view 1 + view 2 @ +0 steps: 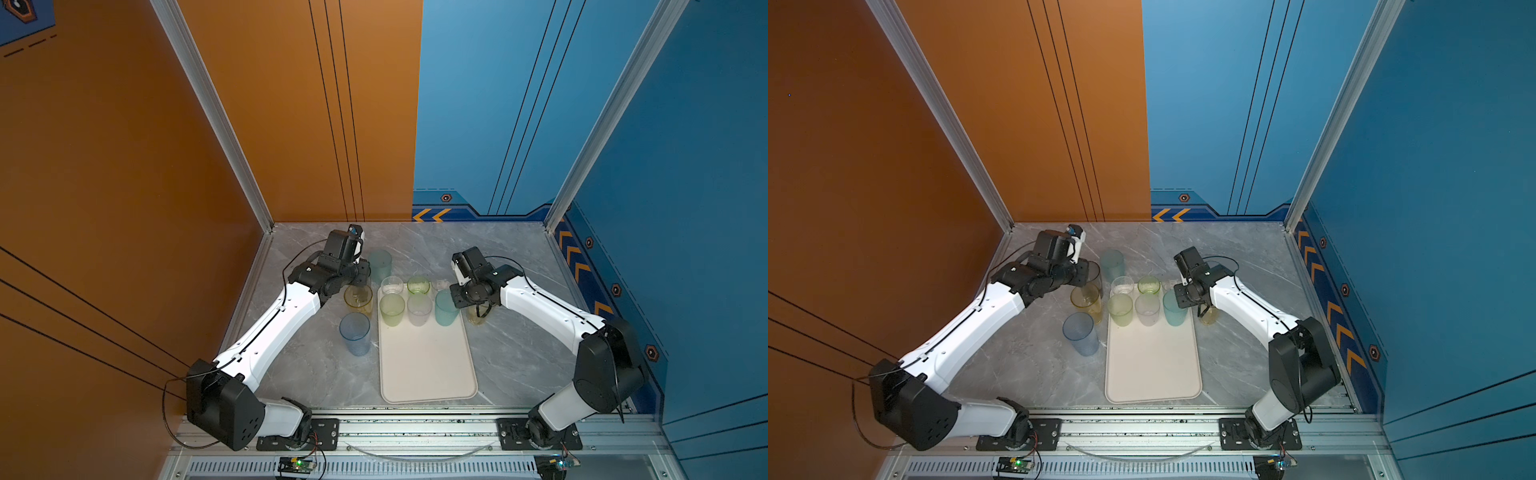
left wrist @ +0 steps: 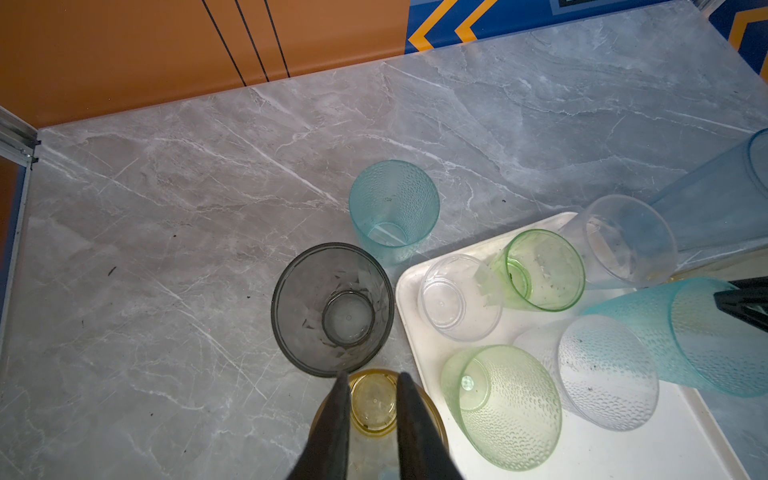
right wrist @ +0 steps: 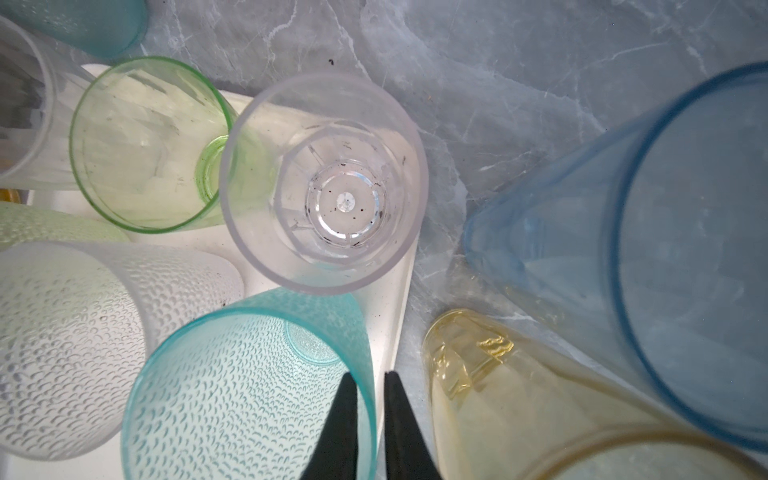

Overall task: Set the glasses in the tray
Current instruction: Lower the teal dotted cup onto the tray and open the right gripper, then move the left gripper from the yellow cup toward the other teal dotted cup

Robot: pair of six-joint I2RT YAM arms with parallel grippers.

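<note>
- The tray (image 1: 428, 374) lies flat in the lower centre of both top views, its long side running up the frame. Glasses (image 1: 392, 309) crowd its upper end, and the lower part is bare.
- The teal glass (image 1: 446, 309) stands at the tray's upper right, just inside the rim and beside the clear dimpled glass (image 1: 419, 309). It looks set down, so the step in hand is probably the let-go. To do it well, part the fingers only a little, then lift straight up along the glass. That way the inner finger will not hook the rim and tip the glass over the low edge or onto its neighbour. It is upright, mouth up, long axis vertical.
- The yellow glass (image 2: 374, 401), also upright, stands off the tray on the table (image 1: 316, 374), just left of it.
- The right gripper (image 3: 368, 374), at the bottom of the right wrist view, has narrow fingers astride the teal glass's wall, one inside and one outside. Whether they pinch it I cannot tell.
- The left gripper (image 2: 372, 374) hangs over the yellow glass's mouth, fingers narrowly apart with nothing clamped between them.
</note>
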